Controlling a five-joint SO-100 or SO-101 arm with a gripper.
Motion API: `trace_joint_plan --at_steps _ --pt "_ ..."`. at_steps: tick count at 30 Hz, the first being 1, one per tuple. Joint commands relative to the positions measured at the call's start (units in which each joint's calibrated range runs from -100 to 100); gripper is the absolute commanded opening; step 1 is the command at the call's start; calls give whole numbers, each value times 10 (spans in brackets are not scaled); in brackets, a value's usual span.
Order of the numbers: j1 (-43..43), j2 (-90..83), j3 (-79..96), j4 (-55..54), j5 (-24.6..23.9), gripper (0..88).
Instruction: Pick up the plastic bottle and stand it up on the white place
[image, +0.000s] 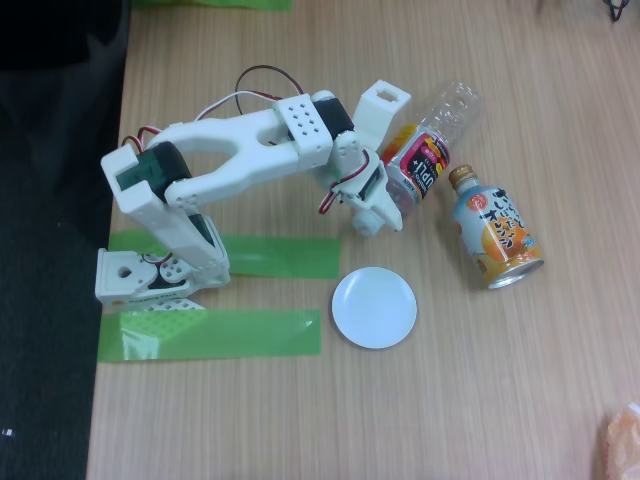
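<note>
The plastic bottle (440, 135) lies tilted on the wooden table, its clear base toward the upper right and its pink, red and yellow label near the middle. Its cap end is hidden behind my white gripper (392, 185), which sits over that lower-left end. The fingers touch or overlap the bottle, but they are part open. The white place (374, 307), a small round plate, rests bare on the table below the gripper, a short way from the bottle.
An orange-and-pale-blue bottle-can (493, 238) with a gold cap lies just right of the plastic bottle. Two green tape strips (270, 257) lie by the arm's base (150, 280). The table's left edge borders a black area.
</note>
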Motion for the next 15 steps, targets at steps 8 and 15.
trace_joint_plan --at_steps 8,15 --pt "-4 -2 -3 -20 -3 369" --pt "-4 -1 -2 -38 -3 369"
